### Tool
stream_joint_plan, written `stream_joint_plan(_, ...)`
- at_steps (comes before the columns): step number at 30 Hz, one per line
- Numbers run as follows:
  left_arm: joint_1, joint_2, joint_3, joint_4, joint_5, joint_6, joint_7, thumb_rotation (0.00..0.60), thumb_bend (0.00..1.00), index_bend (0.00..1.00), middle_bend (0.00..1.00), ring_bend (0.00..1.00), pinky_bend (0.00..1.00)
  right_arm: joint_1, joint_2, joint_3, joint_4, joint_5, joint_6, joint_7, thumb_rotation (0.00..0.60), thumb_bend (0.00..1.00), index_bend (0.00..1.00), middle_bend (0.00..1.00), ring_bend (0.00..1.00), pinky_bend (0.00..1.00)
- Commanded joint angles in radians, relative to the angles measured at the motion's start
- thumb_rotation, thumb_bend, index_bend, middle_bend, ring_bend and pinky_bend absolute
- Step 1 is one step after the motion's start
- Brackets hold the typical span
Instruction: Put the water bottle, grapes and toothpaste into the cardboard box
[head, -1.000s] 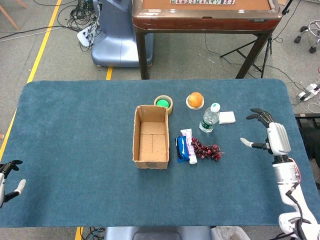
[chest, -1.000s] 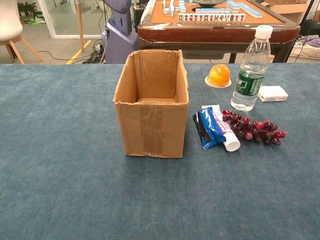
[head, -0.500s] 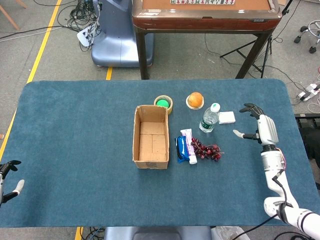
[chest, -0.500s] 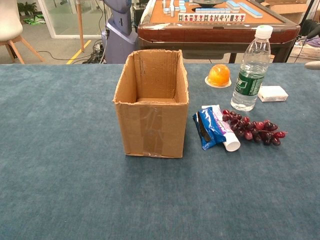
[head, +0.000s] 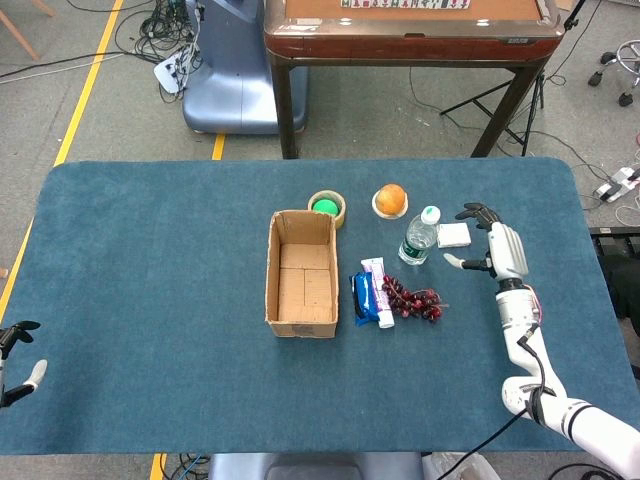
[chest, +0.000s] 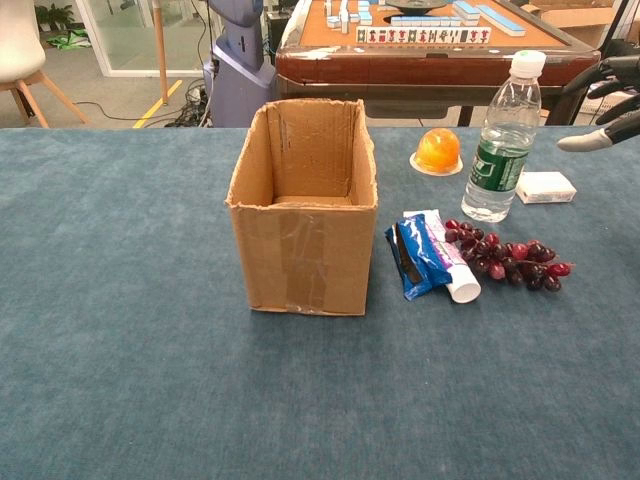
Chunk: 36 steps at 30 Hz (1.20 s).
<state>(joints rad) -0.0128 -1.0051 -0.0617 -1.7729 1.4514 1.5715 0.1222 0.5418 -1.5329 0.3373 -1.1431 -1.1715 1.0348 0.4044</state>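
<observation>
My right hand (head: 495, 250) hangs just right of the water bottle (head: 419, 236), fingers spread, holding nothing, not touching it. Water bottle stands upright, right of the cardboard box (head: 301, 272). Toothpaste (head: 377, 291) lies just right of the box beside a blue packet (head: 365, 298); grapes (head: 412, 298) lie beyond the toothpaste, further right. My left hand (head: 15, 358) sits far left of the box at the table edge (head: 150, 400), fingers apart, empty.
</observation>
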Motion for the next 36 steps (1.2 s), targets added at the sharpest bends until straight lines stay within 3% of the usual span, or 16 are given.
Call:
stream_joint_plan(1,0.001,0.001,0.000,-0.001,0.000,0.001,-0.003,0.600,0.28,0.31,0.43,0.35,0.55,0.007,-0.012,-0.001,0.012,-0.003,-0.007,0.007,0.600,0.00,0.32,0.18,0.15,0.30)
stream_joint_plan(13,0.004,0.005,-0.002,-0.001,0.000,0.004,-0.012,0.600,0.28,0.31,0.44,0.35,0.55,0.048,-0.082,-0.008,0.110,-0.052,-0.013,0.066,0.600,0.00,0.32,0.17,0.14,0.24)
stream_joint_plan(36,0.003,-0.001,0.005,-0.001,0.008,-0.003,0.000,0.600,0.28,0.32,0.44,0.35,0.55,0.102,-0.182,-0.035,0.276,-0.091,-0.067,0.152,0.600,0.00,0.32,0.17,0.14,0.24)
